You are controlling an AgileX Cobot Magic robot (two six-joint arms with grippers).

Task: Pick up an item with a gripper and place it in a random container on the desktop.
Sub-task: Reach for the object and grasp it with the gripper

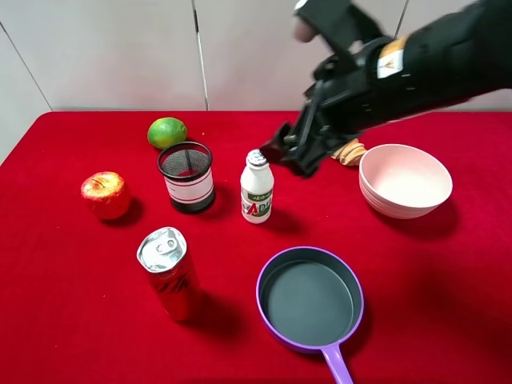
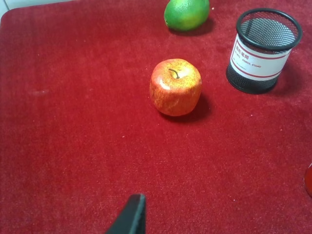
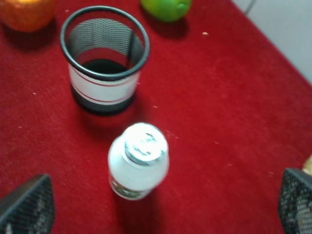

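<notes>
The item, a small white bottle (image 1: 257,192) with a foil cap and a green-and-red label, stands upright mid-desktop (image 1: 72,320). The container, a black mesh cup (image 1: 186,176) with a white band, stands just left of it. My right gripper (image 1: 292,156) hovers above and slightly right of the bottle's cap. In the right wrist view the bottle (image 3: 139,161) sits between the gripper's (image 3: 162,197) wide-open fingers (image 3: 27,207), untouched, with the cup (image 3: 105,58) beyond. The left wrist view shows the cup (image 2: 263,51) and one black fingertip (image 2: 130,217) over bare cloth.
A red apple (image 1: 105,194) and a green lime (image 1: 167,132) lie left of the cup. A red can (image 1: 168,272) stands in front, a purple pan (image 1: 310,300) at the front middle. Pink bowls (image 1: 404,180) sit at the right under the right arm.
</notes>
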